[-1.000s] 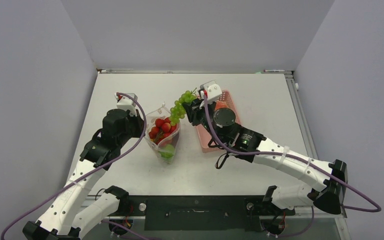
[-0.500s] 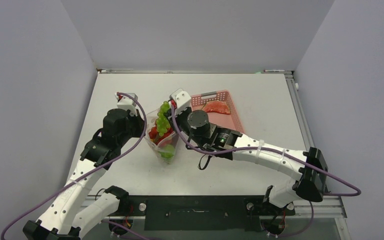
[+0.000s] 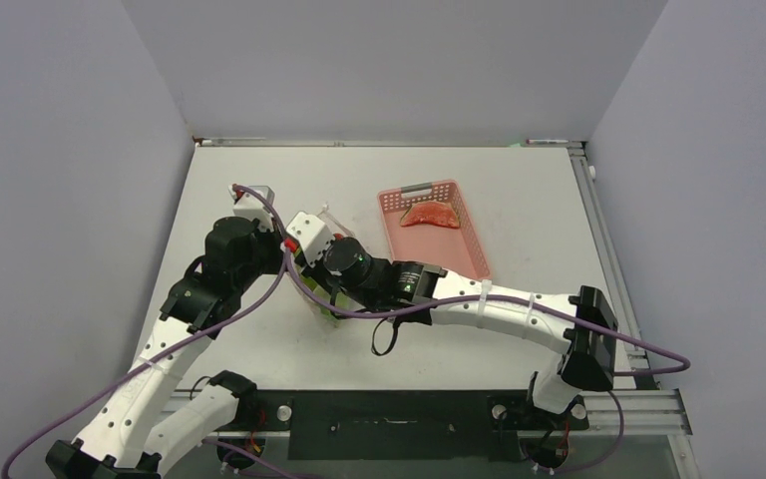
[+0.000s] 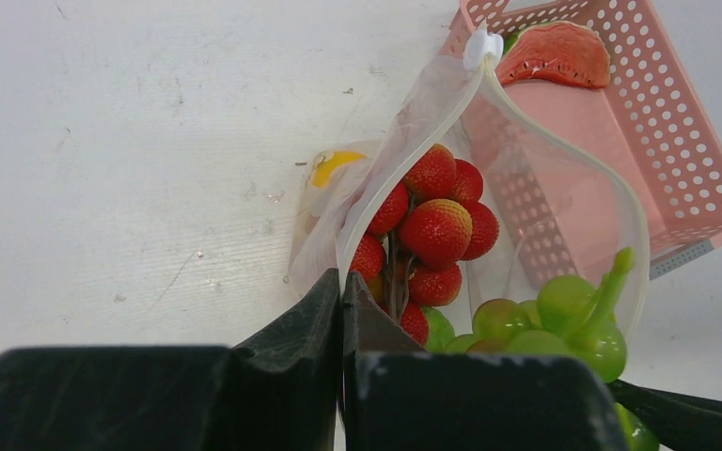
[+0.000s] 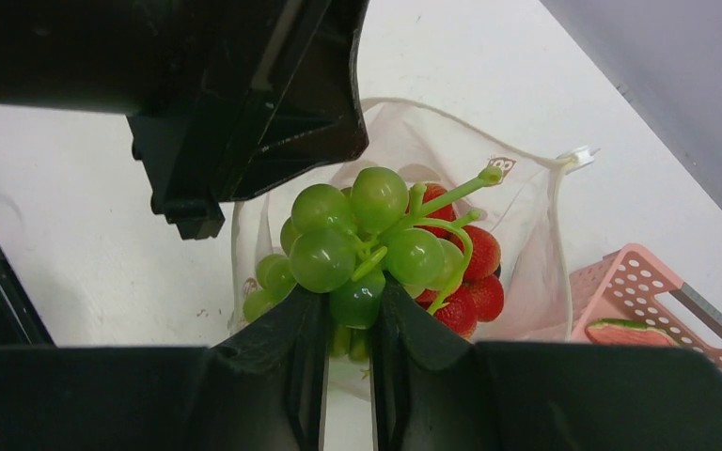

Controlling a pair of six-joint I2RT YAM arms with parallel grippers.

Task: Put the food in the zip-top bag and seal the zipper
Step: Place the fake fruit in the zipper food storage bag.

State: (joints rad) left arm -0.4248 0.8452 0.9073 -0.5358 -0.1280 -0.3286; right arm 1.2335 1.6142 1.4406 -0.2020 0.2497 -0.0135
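Observation:
The clear zip-top bag (image 4: 536,216) stands with its mouth open, and its white zipper (image 4: 564,141) curves round the opening. My left gripper (image 4: 342,287) is shut on the bag's near mouth edge. Food lies inside: a cluster of red strawberries (image 4: 437,230) and some green pieces. My right gripper (image 5: 353,301) is shut on a bunch of green grapes (image 5: 367,235), held right over the bag's mouth (image 5: 526,235). In the top view my right gripper (image 3: 321,261) and its wrist cover most of the bag, close beside my left gripper (image 3: 279,249).
The pink slotted basket (image 3: 459,249) sits right of the bag and holds one red, slice-shaped piece (image 3: 431,216). That basket (image 4: 658,141) lies just behind the bag in the left wrist view. The two wrists are nearly touching.
My right arm has swung left from the pink basket, carrying the grapes to the bag's mouth. My left arm has stayed still, holding the bag's edge.

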